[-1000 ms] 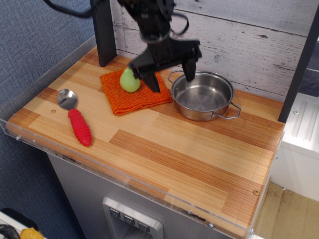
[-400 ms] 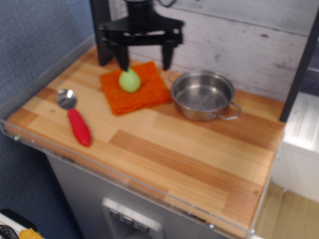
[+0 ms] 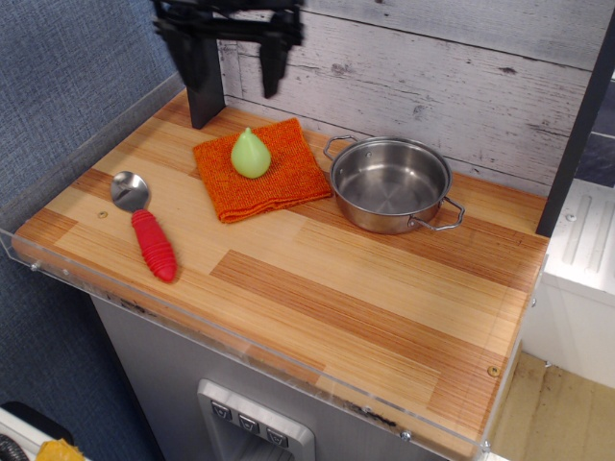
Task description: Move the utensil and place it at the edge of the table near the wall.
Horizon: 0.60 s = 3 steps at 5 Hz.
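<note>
The shiny round steel pot [image 3: 390,184] with two wire loop handles stands upright and empty on the wooden table [image 3: 317,288], at its back edge, close to the whitewashed plank wall [image 3: 461,86]. My gripper [image 3: 229,60] is at the top left, high above the table in front of the wall, well left of the pot. Its two black fingers [image 3: 272,65] hang down spread apart, open and empty. The arm above it is cut off by the frame's top edge.
An orange cloth [image 3: 259,170] lies left of the pot with a green pear [image 3: 250,154] on it. A red-handled metal spoon [image 3: 144,226] lies at the front left. A dark post [image 3: 202,77] stands at the back left; another dark post [image 3: 577,134] stands at the right.
My gripper has risen and moved left, away from the pot and cloth, up to the top left. The pot, cloth, pear and spoon have not moved.
</note>
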### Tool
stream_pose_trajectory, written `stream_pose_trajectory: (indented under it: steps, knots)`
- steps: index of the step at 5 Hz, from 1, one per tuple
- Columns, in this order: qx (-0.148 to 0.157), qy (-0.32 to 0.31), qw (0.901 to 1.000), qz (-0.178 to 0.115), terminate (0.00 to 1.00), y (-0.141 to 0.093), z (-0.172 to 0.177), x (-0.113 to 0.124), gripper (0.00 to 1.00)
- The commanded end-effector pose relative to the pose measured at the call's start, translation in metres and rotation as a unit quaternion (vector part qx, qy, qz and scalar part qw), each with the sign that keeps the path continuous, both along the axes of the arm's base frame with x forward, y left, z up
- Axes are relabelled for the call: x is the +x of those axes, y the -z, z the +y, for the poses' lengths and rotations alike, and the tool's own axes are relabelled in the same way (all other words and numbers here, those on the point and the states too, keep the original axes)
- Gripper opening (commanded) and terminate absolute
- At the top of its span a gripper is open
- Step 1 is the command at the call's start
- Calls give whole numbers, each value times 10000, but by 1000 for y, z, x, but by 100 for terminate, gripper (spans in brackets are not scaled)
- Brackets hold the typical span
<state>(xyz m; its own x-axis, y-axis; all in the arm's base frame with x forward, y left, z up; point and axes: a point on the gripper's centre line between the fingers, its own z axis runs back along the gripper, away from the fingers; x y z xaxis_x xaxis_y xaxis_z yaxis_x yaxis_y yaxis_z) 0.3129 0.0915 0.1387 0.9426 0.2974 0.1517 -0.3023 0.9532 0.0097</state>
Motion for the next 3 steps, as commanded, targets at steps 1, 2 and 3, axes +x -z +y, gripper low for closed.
stream_pose_trajectory:
  steps: [1, 2, 3]
  knots:
    - [19, -300, 9994, -144, 0, -26, 26, -39, 100]
    - [274, -1024, 9937, -365, 0, -30, 31, -61, 100]
    - [274, -1024, 9937, -365, 100, -30, 31, -61, 100]
